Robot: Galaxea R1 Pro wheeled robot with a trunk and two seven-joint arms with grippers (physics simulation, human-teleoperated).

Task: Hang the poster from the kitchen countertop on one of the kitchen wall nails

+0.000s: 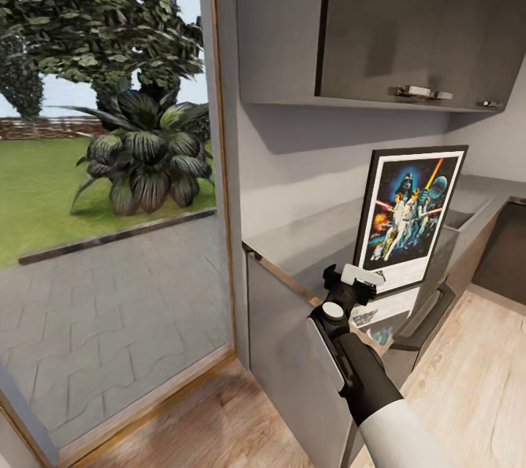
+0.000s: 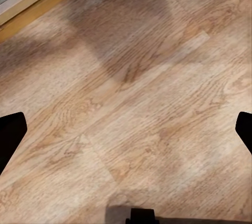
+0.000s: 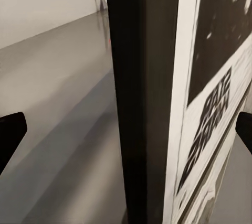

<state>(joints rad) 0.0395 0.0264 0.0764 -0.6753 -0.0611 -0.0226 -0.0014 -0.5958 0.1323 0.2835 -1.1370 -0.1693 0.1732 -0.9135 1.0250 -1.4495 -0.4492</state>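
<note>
The poster (image 1: 410, 216) stands upright on the grey kitchen countertop (image 1: 307, 242), its Star Wars artwork facing the room. My right gripper (image 1: 358, 279) is at its lower left corner, level with the counter edge. In the right wrist view the poster's black frame edge (image 3: 131, 98) runs between the two wide-apart fingertips (image 3: 10, 129), so this gripper is open around the edge, not closed on it. My left gripper (image 2: 126, 129) is open over the wooden floor (image 2: 131, 77). The wall nails are out of view.
A dark upper cabinet (image 1: 416, 15) hangs above the counter. Grey cabinet fronts (image 1: 292, 358) with a dark bar handle (image 1: 427, 315) stand below it. A tall glass pane (image 1: 109, 234) onto a garden is at the left. Wooden floor (image 1: 475, 380) lies at the right.
</note>
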